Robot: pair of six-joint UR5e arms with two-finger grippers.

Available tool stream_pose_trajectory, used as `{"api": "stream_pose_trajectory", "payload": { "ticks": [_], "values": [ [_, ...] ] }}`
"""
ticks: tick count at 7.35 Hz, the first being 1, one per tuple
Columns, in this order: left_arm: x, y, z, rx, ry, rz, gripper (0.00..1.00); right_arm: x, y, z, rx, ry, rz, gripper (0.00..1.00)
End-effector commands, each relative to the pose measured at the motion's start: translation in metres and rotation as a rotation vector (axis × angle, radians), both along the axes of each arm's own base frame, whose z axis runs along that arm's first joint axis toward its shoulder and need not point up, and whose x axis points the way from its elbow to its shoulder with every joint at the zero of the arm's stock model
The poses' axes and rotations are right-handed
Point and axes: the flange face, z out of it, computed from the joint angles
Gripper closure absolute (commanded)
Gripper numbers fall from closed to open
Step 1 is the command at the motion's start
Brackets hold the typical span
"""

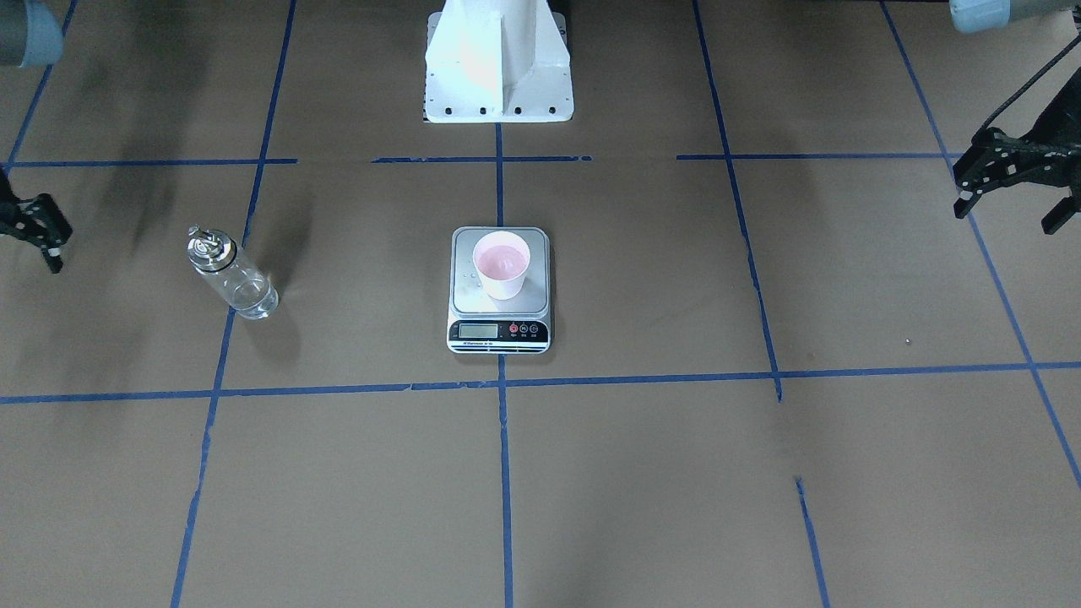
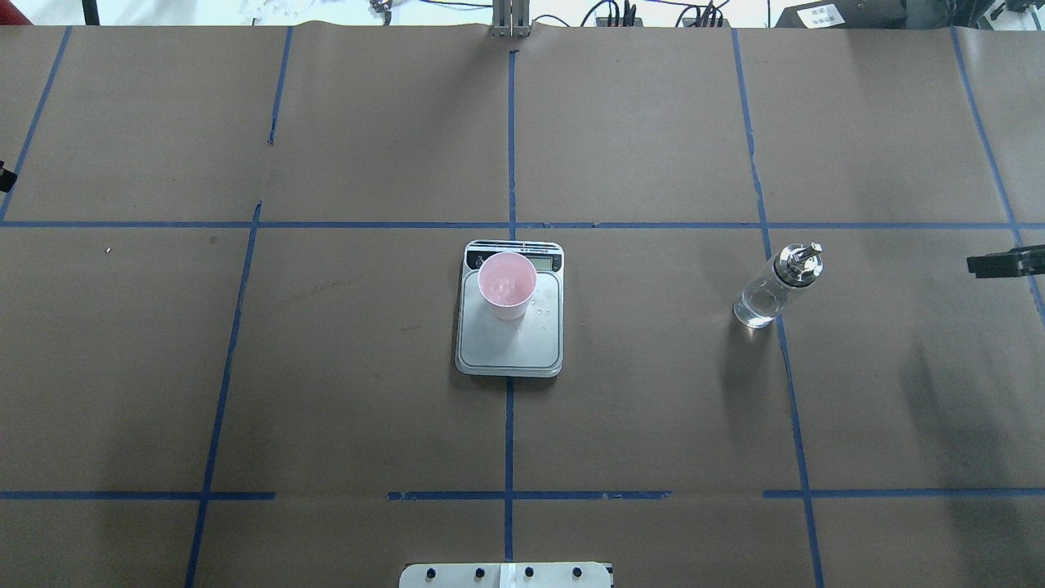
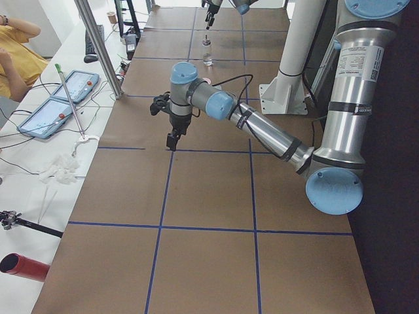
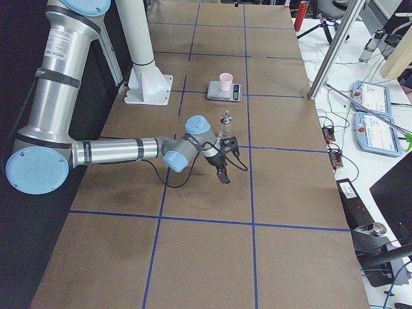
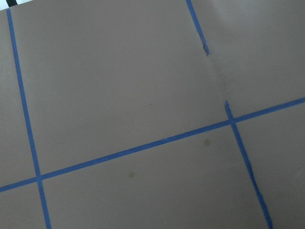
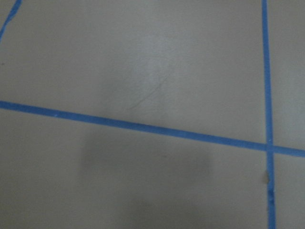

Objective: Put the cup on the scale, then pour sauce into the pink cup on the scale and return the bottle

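Note:
The pale pink cup (image 1: pixel 502 263) stands upright on the scale (image 1: pixel 532 295), toward its display end, with a few small drops on the steel platform (image 2: pixel 540 310). The clear glass bottle (image 1: pixel 232 277) with its silver cap stands upright on the table on my right side, apart from the scale; clear sauce (image 1: pixel 251 297) shows in its lower part. My left gripper (image 1: pixel 1009 215) hovers far out on my left, open and empty. My right gripper (image 1: pixel 38 232) is cut off by the frame edge beyond the bottle; one finger shows, splayed wide, holding nothing.
The white robot pedestal (image 1: pixel 498 67) stands behind the scale. Blue tape lines (image 2: pixel 509 147) grid the brown table. Beside the table is a bench with tablets (image 3: pixel 62 98) and cables, a metal post (image 3: pixel 98 46), and a person's arm (image 3: pixel 16 39).

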Motion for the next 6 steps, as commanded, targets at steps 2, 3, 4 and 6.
{"api": "stream_pose_trajectory", "payload": {
  "ticks": [2, 3, 4, 6],
  "values": [
    [-0.046, -0.026, 0.075, -0.024, -0.054, 0.058, 0.00, 0.127, -0.086, -0.016, -0.074, 0.049, -0.155, 0.00],
    [-0.077, -0.033, 0.114, -0.040, -0.011, 0.099, 0.00, 0.155, -0.086, -0.014, -0.091, 0.057, -0.189, 0.00],
    [-0.118, -0.041, 0.156, -0.072, 0.034, 0.099, 0.00, 0.175, -0.076, -0.004, -0.119, 0.014, -0.178, 0.00],
    [-0.125, -0.041, 0.176, -0.143, 0.169, 0.080, 0.00, 0.203, -0.031, 0.033, -0.184, -0.157, -0.129, 0.00]
  ]
}}
